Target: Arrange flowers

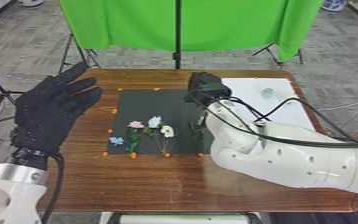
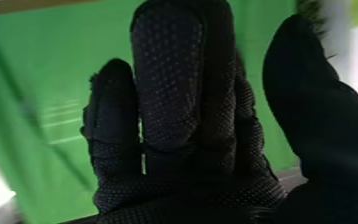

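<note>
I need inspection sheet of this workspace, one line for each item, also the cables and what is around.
Surface: brown wooden table, with a dark mat beside a white sheet.
Job's things: on the mat, a pink flower, two white flowers and a small blue flower.
Clutter: orange marks along the mat's edges; a pale green item on the sheet, too small to identify.
Hands: left hand open, left of the mat; right hand open, near the mat's far right corner.
Cables: black cables along the right arm.
Surroundings: green cloth beyond the table.
</note>
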Controlling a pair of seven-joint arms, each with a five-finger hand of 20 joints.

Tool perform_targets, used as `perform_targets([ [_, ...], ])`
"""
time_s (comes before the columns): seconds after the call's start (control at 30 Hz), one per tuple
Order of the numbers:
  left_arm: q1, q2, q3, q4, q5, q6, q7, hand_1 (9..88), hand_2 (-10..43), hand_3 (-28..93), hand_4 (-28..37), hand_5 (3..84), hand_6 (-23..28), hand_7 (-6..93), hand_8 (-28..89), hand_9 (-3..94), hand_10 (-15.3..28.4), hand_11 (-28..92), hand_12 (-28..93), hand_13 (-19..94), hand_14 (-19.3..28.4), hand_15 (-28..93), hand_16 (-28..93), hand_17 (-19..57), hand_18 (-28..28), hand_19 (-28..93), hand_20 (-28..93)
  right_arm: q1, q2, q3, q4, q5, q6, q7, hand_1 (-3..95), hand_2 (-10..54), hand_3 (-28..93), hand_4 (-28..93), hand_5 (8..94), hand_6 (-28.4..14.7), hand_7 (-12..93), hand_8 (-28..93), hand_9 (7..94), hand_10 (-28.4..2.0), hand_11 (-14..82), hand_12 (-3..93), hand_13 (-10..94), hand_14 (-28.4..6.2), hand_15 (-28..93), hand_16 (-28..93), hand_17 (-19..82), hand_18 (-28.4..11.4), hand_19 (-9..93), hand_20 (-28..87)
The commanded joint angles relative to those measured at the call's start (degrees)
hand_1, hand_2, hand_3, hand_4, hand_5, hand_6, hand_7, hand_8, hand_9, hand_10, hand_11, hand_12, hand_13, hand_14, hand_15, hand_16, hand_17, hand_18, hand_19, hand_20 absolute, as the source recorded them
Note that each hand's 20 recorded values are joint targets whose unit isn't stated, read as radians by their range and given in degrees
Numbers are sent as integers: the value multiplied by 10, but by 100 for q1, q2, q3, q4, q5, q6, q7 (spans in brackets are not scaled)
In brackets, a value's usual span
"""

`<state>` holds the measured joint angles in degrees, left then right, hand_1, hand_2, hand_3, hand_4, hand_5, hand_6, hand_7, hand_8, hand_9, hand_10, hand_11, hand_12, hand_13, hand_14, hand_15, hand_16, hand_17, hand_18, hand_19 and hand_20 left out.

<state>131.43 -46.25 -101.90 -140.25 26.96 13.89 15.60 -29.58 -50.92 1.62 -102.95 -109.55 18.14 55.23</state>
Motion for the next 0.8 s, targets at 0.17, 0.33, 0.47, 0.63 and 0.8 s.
perform_targets([
  [0.17,171,-65,6,-40,-30,141,69,223,79,775,-216,391,120,133,-85,313,221,314,112,244,284,561,-114,-65,284,738,-143,-199,957,943,822,1202,-561,612,395,-95,733,-283,487,-39,107,-108,828,-129,207,146,868,-40,471,167,518,-170,932,23],
  [0.33,74,-121,47,-23,27,86,-30,223,80,774,-217,391,119,134,-85,313,220,313,111,244,284,561,-114,-64,284,738,-143,-253,1176,950,1121,1405,-694,881,396,-95,743,-282,462,-48,100,-104,814,-137,208,145,867,-44,466,169,522,-170,932,1],
  [0.47,48,-155,70,-10,35,79,-62,223,80,774,-217,391,120,133,-85,313,221,314,111,244,284,561,-114,-64,284,738,-143,-338,1291,1024,1315,1565,-500,978,403,-95,751,-282,453,-48,100,-103,810,-137,210,143,865,-46,466,168,524,-169,932,-10],
  [0.63,-64,-166,119,17,57,18,-139,223,79,777,-218,391,120,134,-85,314,221,315,111,244,284,561,-114,-64,284,738,-143,-484,1366,1201,1484,1517,-572,1201,405,-95,753,-282,447,-45,100,-103,810,-136,213,143,864,-46,467,167,526,-169,932,-17],
  [0.8,-119,-204,142,42,62,9,-188,223,79,778,-218,391,120,134,-85,314,221,315,111,244,284,561,-114,-65,284,738,-143,-402,1418,1092,1616,1605,-669,1296,410,-95,760,-282,438,-41,101,-104,813,-135,216,143,867,-45,470,165,532,-169,932,-22],
])
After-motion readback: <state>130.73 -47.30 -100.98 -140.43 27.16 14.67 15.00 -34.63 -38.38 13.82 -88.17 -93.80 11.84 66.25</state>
